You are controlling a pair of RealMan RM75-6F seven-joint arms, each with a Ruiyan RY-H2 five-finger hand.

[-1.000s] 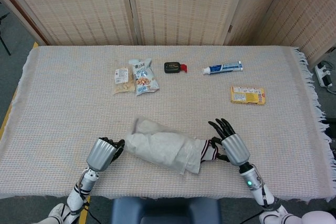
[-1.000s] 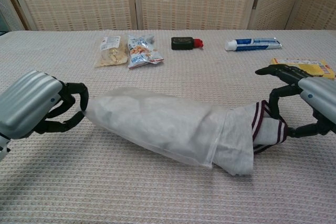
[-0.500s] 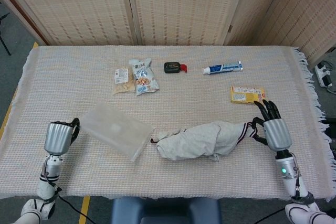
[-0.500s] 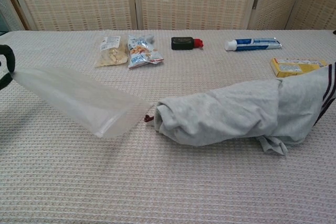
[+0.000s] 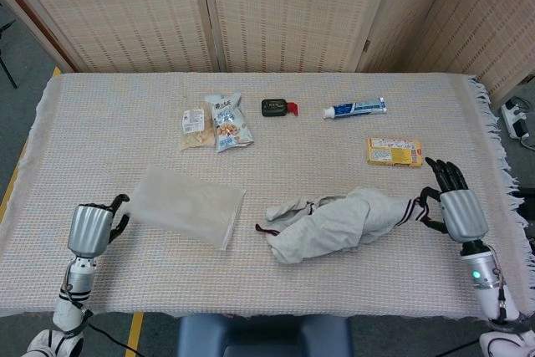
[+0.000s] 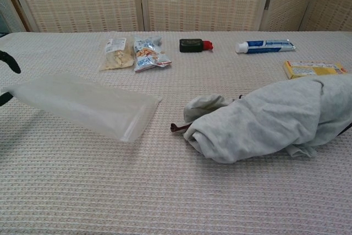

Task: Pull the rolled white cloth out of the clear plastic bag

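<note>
Left end raised, clear plastic bag (image 5: 188, 205); rumpled white cloth (image 5: 334, 221) beside

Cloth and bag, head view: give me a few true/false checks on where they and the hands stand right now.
1. The white cloth is fully out of the clear plastic bag. True.
2. The left hand is at the bag's left end. True.
3. The right hand is on the toothpaste tube. False: it holds the cloth's right end; the tube lies at the far side.
4. The cloth covers the yellow box. False: the box lies clear, beyond the cloth.
</note>
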